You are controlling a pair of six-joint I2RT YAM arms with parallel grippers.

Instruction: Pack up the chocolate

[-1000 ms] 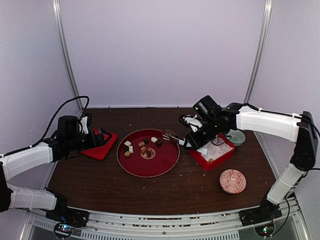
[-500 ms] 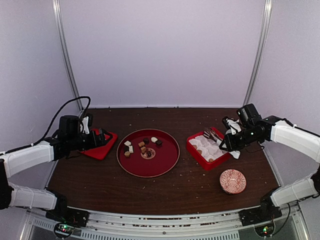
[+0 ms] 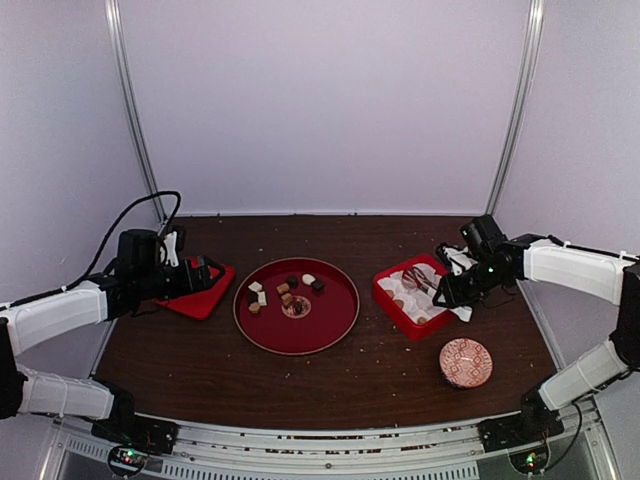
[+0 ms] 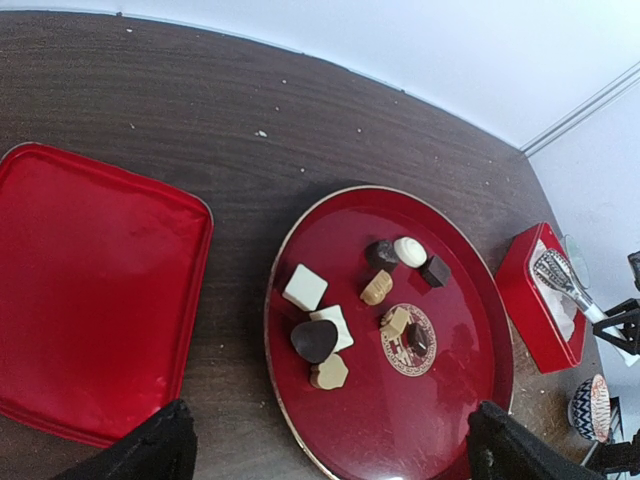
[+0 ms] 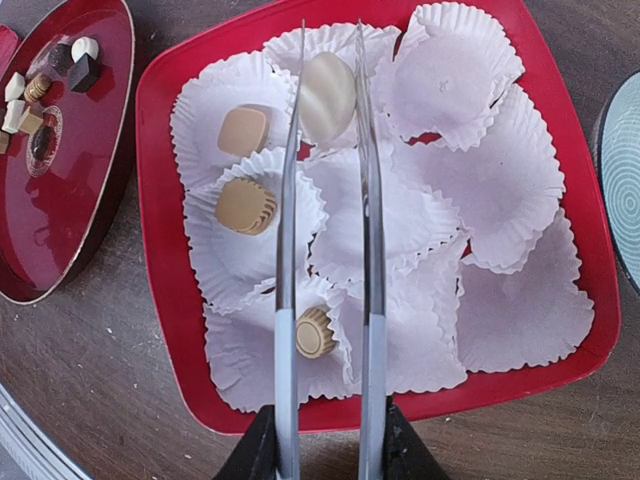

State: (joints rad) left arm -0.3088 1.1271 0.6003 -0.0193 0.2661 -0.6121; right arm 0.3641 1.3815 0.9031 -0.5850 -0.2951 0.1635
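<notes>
Several chocolates (image 3: 285, 293) in dark brown, tan and white lie on the round red plate (image 3: 335, 325), also in the left wrist view (image 4: 315, 340). My right gripper (image 3: 447, 287) is shut on metal tongs (image 5: 370, 250). The tong tips pinch a cream-white oval chocolate (image 5: 328, 95) over the paper cups in the red box (image 5: 160, 250). Three tan chocolates (image 5: 246, 205) sit in cups there. My left gripper (image 3: 205, 272) is open and empty, hovering at the plate's left by the red lid (image 4: 90, 300).
A small patterned bowl (image 3: 465, 362) stands in front of the red box (image 3: 395, 305). A grey-blue dish (image 5: 620, 180) sits right of the box. Pale crumbs dot the dark table.
My right arm has swung right from the round plate to the red box, carrying the tongs with the white chocolate, and lowered them over the cups. The left arm has not moved.
</notes>
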